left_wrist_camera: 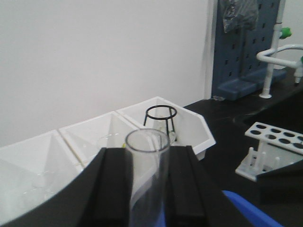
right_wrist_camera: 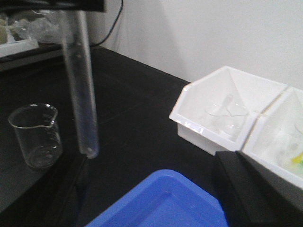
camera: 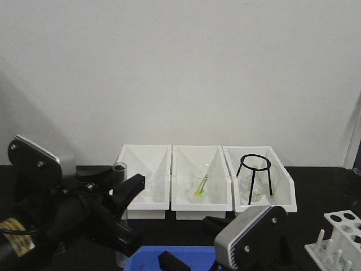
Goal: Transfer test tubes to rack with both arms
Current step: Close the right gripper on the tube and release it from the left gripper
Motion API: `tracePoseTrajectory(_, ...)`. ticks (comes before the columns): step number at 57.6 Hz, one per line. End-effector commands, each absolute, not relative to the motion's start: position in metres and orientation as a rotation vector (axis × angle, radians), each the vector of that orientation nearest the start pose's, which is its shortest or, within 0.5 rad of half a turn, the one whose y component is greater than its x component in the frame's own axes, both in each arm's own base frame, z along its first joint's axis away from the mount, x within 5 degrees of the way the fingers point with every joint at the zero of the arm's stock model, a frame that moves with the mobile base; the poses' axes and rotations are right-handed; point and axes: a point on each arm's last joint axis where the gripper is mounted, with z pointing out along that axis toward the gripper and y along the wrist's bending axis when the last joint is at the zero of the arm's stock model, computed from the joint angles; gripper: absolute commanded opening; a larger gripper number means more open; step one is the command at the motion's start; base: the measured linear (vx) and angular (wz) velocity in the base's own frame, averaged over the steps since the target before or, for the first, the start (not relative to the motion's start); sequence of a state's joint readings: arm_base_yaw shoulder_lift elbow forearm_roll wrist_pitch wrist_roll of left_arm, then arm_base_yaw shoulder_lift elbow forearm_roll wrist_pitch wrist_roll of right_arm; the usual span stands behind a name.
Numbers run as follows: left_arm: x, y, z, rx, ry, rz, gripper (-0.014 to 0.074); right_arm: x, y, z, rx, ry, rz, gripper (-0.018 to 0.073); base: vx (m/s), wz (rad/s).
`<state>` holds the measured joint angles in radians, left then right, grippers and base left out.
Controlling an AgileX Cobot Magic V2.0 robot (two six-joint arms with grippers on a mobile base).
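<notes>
Barely begun, I judge: the left fingers (left_wrist_camera: 113, 189) pinch one test tube (right_wrist_camera: 81, 85) upright in the air, well left of the rack (left_wrist_camera: 244, 168), whose visible holes are all empty, while the right fingers (right_wrist_camera: 246, 194) are spread.

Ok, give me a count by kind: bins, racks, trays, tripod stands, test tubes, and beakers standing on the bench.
White bins: 3
Rack: 1
Blue tray: 1
Tripod stand: 1
Test tube: 1
Beaker on the bench: 1
Total: 8
</notes>
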<state>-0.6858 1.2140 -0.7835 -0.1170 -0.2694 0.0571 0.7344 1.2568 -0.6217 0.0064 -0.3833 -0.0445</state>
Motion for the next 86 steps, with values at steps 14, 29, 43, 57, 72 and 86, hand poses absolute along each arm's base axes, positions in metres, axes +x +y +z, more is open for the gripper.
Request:
tracePoseTrajectory(14, 0.196, -0.207, 0.344, 0.499, 1.458, -0.721, -0.0021, 0.198, 0.187, 0.301, -0.576, 1.45, 0.6, 0.0583, 0.0, 0.0)
tracePoseTrajectory(29, 0.184, -0.229, 0.337, 0.554, 1.434, -0.784, -0.0021, 0.199, 0.188, 0.301, -0.57, 1.434, 0.604, 0.0583, 0.0, 0.0)
tracePoseTrajectory(43, 0.179, -0.233, 0.337, 0.556, 1.439, -0.818, -0.0021, 0.199, 0.188, 0.301, -0.566, 1.436, 0.608, 0.054, 0.0, 0.0)
tracePoseTrajectory(57, 0.179, -0.233, 0.336, 0.557, 1.442, -0.818, -0.0021, 0.199, 0.188, 0.301, -0.566, 1.436, 0.608, 0.0288, 0.0, 0.0)
tracePoseTrajectory(72, 0.179, -0.233, 0.336, 0.557, 1.443, -0.818, -0.0021, 0.199, 0.188, 0.301, -0.564, 1.432, 0.609, -0.0014, 0.0, 0.0)
tracePoseTrajectory(86, 0.179, -0.233, 0.335, 0.564, 1.454, -0.814, -0.0008, 0.199, 0.187, 0.302, -0.565, 1.423, 0.606, -0.0011, 0.0, 0.0)
